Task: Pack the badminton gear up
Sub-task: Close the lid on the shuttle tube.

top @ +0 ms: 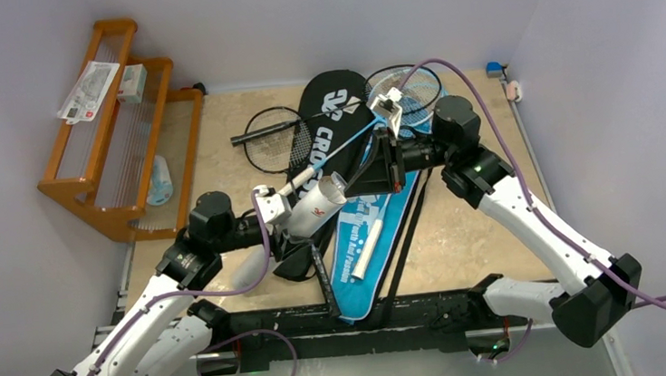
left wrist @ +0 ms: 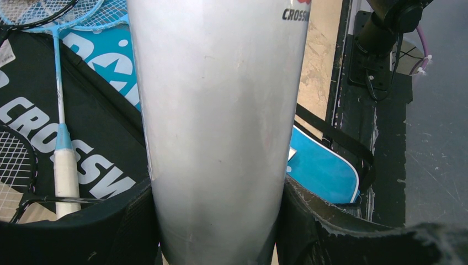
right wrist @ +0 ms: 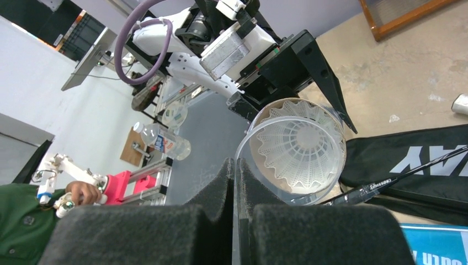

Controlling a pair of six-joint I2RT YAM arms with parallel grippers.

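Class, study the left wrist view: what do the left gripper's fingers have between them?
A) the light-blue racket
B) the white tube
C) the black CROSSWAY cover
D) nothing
B: the white tube sits clamped in the left gripper, with black padding pressed against each of its sides.

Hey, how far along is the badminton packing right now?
Done: one shuttlecock sits inside the white tube. In hand: left fingers grip that tube; right fingers are shut at its mouth. Remaining: the black racket and light-blue racket lie outside the black cover and blue cover.
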